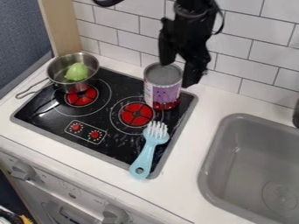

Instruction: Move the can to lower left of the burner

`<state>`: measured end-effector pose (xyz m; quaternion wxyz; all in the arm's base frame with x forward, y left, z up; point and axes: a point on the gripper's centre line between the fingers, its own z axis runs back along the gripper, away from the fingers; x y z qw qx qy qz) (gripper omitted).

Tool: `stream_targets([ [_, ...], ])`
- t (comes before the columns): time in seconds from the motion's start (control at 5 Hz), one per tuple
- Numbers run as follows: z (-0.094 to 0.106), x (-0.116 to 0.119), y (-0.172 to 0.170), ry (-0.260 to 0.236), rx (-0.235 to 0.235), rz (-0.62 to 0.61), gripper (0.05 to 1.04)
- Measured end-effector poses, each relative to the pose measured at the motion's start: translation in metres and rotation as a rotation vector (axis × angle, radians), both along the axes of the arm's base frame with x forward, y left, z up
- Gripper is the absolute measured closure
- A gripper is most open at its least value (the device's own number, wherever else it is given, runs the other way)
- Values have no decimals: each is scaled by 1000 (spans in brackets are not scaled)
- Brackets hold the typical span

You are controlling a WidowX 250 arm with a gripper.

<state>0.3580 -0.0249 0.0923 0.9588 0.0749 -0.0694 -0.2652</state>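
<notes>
jaws apart, the gripper [177,74] hangs over the back rim of the can [163,89], one side above its top and the other just beside its right edge. the can stands upright on the cooktop [111,151], up and right of the red burner [137,114]. this looks like the lining-up step, before any grip; next calls for centring, closing firmly, then carrying it past the burner to its lower left, clear of the blue brush [146,155].
</notes>
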Motion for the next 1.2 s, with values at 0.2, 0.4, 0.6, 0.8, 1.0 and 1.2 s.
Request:
stream_targets([
  [0.2,-7,14,-11,-1,9,-84,83],
  [0.4,-19,20,-17,1,41,-171,83],
  [0.6,-36,29,-18,20,89,-249,82],
  [0.8,-41,38,-26,5,70,-305,83],
  [1.0,-48,36,-25,25,74,-316,83],
  [1.2,-55,36,-22,44,83,-302,83],
])
